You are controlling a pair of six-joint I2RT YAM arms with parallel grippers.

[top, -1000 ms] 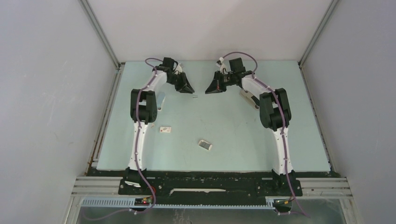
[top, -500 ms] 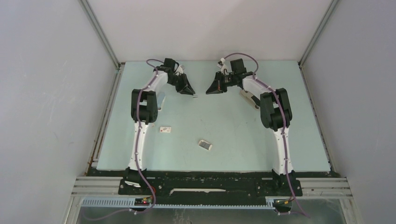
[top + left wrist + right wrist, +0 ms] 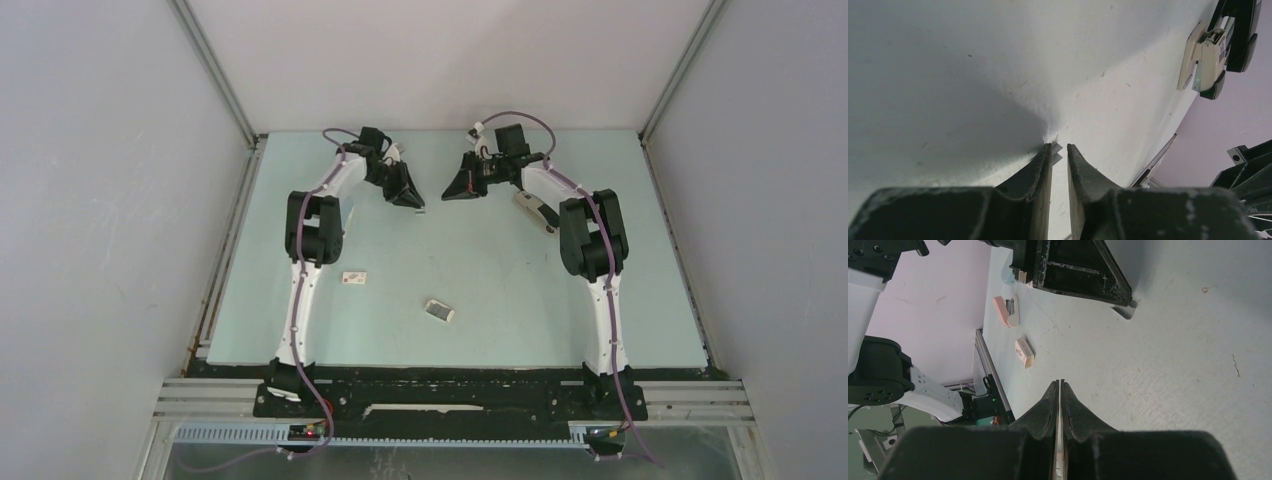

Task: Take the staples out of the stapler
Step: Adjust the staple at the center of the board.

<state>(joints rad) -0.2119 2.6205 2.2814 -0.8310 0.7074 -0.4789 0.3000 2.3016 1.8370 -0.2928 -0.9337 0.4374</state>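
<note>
The top external camera sits high above and behind the arm bases (image 3: 285, 385). It faces down and forward from far enough back to take in the whole pale green table (image 3: 480, 280) and the surrounding walls. The left wrist camera sits just behind the left gripper (image 3: 1059, 147), low and very near the tabletop. It looks along the surface towards the beige stapler (image 3: 1200, 57), which the overhead view also shows. The right wrist camera sits behind the right gripper (image 3: 1058, 382), low and rolled sideways, facing the left gripper. All three views share the far middle of the table.
</note>
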